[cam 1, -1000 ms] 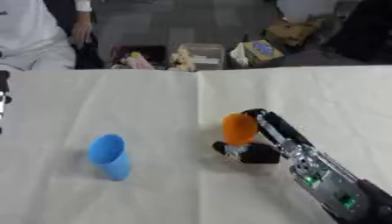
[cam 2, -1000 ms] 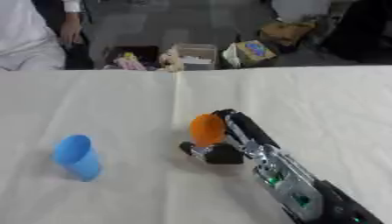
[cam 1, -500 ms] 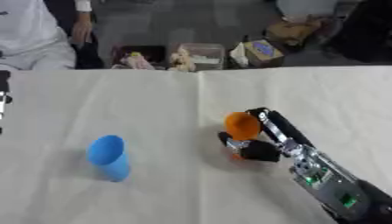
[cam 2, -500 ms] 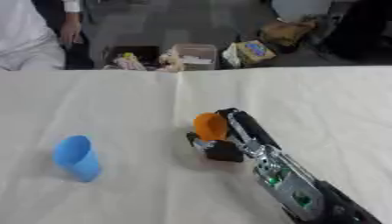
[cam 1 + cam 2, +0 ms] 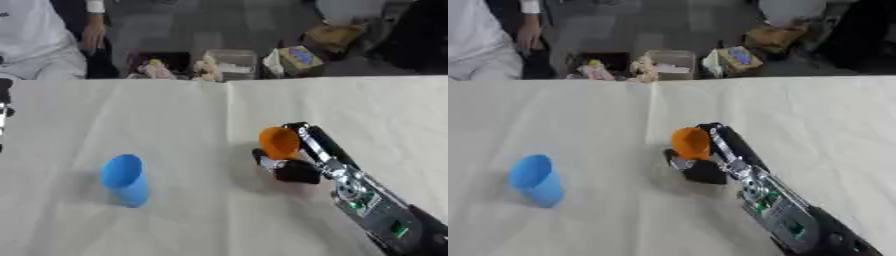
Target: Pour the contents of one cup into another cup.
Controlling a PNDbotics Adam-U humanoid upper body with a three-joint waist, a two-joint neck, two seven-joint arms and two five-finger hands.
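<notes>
An orange cup (image 5: 278, 142) is held just above the table's middle, tilted so its mouth faces left. My right hand (image 5: 297, 159) is shut on it, fingers curled round its far side and thumb below; the arm runs in from the lower right. A blue cup (image 5: 124, 179) stands upright on the cloth to the left, well apart from the orange one. Nothing can be seen inside either cup. My left hand shows only as a dark sliver at the left edge (image 5: 3, 112).
The table (image 5: 175, 115) is covered in a cream cloth. Beyond its far edge are boxes and bags (image 5: 219, 62) on the floor. A person in white sits at the far left, away from the cups.
My right hand has shifted the orange cup only slightly, and the cup is still tilted. The blue cup has not moved.
</notes>
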